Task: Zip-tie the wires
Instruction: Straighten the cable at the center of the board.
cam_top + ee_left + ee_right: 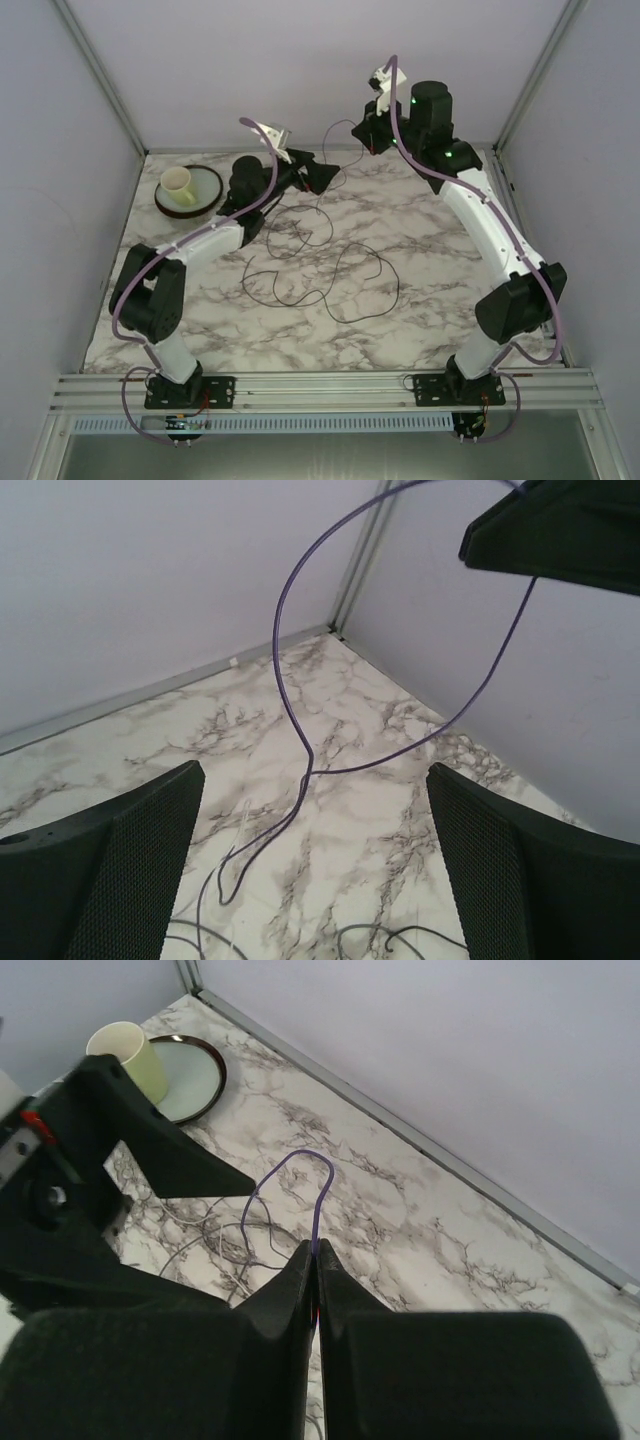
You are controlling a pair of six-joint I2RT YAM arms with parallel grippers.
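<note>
The wires lie in loose thin dark loops across the middle of the marble table. One strand rises off the table in an arc to my right gripper, held high at the back. In the right wrist view the right gripper is shut on that thin purple-looking wire, which loops out from its tips. My left gripper hovers open just left of it. The left wrist view shows the left gripper with wide-apart jaws, the raised wire hanging between them untouched. A thin pale strand lies among the loops.
A dark-rimmed plate with a pale yellow cup on it stands at the back left of the table. Grey walls with metal corner posts close the table on three sides. An aluminium rail runs along the near edge.
</note>
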